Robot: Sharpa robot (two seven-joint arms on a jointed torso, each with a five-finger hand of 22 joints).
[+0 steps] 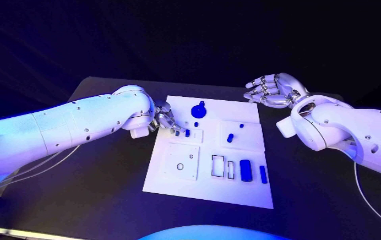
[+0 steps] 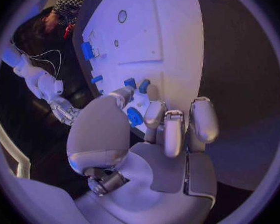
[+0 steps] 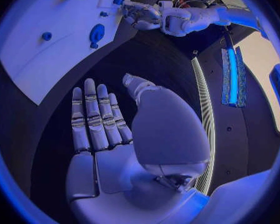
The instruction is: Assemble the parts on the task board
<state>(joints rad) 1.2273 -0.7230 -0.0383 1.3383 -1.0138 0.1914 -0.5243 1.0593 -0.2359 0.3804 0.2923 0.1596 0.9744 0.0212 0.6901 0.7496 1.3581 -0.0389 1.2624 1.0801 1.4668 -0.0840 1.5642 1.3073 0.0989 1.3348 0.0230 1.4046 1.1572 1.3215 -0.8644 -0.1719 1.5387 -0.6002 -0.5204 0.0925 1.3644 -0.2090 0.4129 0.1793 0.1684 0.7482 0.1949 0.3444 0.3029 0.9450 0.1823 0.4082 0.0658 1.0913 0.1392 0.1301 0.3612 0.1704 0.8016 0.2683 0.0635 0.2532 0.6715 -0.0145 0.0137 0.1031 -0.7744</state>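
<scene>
The white task board (image 1: 208, 182) lies mid-table. My left hand (image 1: 165, 118) reaches over its left edge. In the left wrist view, thumb and a finger of this hand (image 2: 159, 129) are at a small raised plate. Two short blue pegs (image 1: 183, 132) stand just beyond the fingertips. A round blue part with a knob (image 1: 199, 109) lies near the board's far edge. My right hand (image 1: 272, 90) hovers off the board's far right corner, fingers spread and holding nothing, also seen flat in the right wrist view (image 3: 102, 129).
More blue parts sit on the board: a peg (image 1: 230, 137) in the middle, a block (image 1: 246, 169) and a thin bar (image 1: 264, 174) at the near right. Rectangular slots (image 1: 218, 164) and a plate with a round hole (image 1: 181, 163) lie near the front. Black table surrounds the board.
</scene>
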